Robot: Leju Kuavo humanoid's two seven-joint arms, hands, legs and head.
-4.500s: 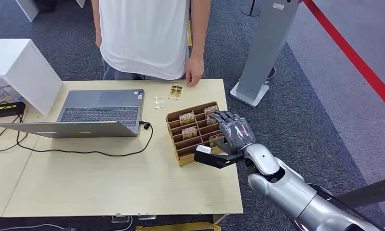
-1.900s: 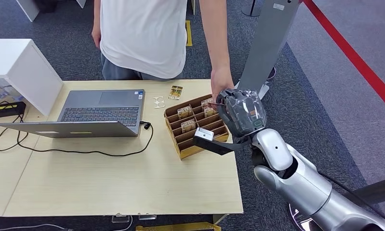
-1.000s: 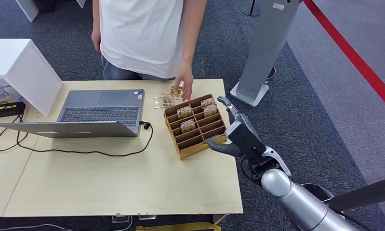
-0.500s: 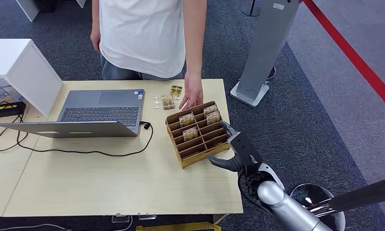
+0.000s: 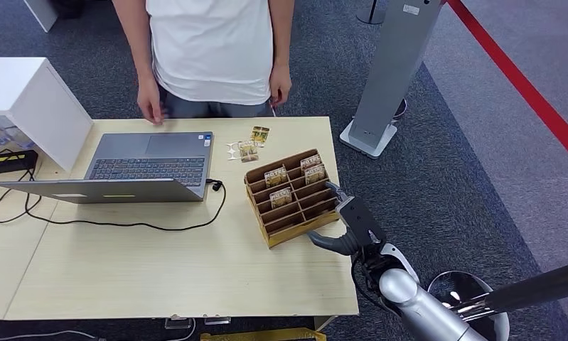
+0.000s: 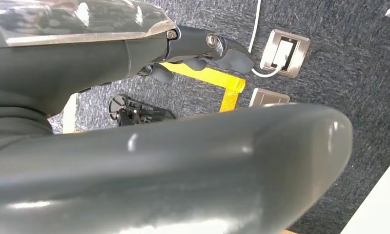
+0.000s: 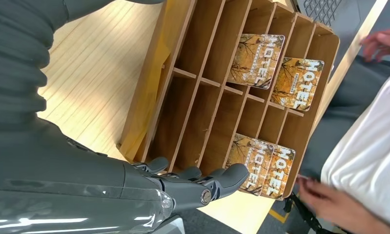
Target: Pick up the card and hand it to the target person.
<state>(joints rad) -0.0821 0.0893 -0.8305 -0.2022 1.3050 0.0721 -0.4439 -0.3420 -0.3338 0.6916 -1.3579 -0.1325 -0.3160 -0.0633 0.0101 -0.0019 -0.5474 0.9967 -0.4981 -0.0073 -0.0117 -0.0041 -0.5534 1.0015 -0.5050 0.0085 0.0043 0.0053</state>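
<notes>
The wooden card rack (image 5: 289,217) stands on the table's right part, with several orange "MOTEL" cards (image 5: 275,175) upright in its far slots. The right wrist view shows the same rack (image 7: 183,97) and cards (image 7: 257,53) close up. Two more cards (image 5: 247,150) lie flat on the table beyond the rack. My right hand (image 5: 352,222) hovers at the rack's near right corner, fingers (image 7: 217,179) stretched out, holding nothing. My left hand (image 6: 134,53) hangs over the carpet, fingers extended and empty. A person in a white shirt (image 5: 213,50) stands behind the table.
An open laptop (image 5: 149,167) with a black cable (image 5: 124,224) takes up the table's left middle. A white box (image 5: 32,99) stands at the far left. A grey kiosk post (image 5: 391,71) rises right of the table, beside a red floor line (image 5: 522,85).
The person's hand has pulled back from the rack to their side, and their other hand has dropped toward the laptop's far edge. My right hand has barely moved.
</notes>
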